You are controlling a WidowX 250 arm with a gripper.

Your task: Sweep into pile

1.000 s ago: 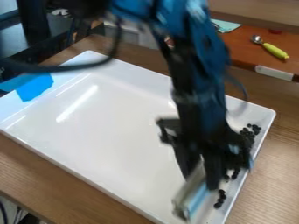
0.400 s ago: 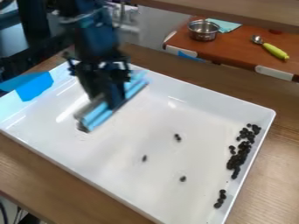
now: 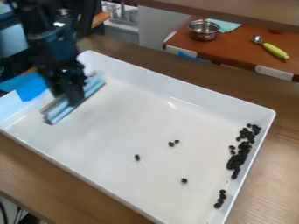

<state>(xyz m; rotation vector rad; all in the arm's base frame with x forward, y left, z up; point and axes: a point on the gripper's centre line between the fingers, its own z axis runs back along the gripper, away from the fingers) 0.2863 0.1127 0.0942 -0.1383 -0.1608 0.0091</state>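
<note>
The black gripper (image 3: 69, 89) is now sitting at ten o'clock, having travelled there from the tray's five o'clock side and carried the blue-and-grey sweeper (image 3: 60, 113) away from the beans. It is pinching the sweeper, whose long edge is slanting from eight towards two o'clock; whether that edge is touching the tray is impossible to tell.

With the arm out of the way, the white tray (image 3: 116, 129) is showing how the work is standing. The main pile of black beans (image 3: 239, 157) is lying along the wall at four o'clock, and a small clump (image 3: 220, 200) is resting apart from it at five o'clock. Four strays are scattering the floor: a close pair (image 3: 171, 144) at five o'clock, a single bean (image 3: 137, 157) at six and another bean (image 3: 184, 180) between five and six. The pair and the six o'clock bean are lying slightly nearer the sweeper than a moment ago, so the last pass is seemingly leaving them behind.

The sweeping is looking mostly done, but the strays are probably needing another stroke towards four o'clock, where loose beans could be rolling past the sweeper's ends
</note>
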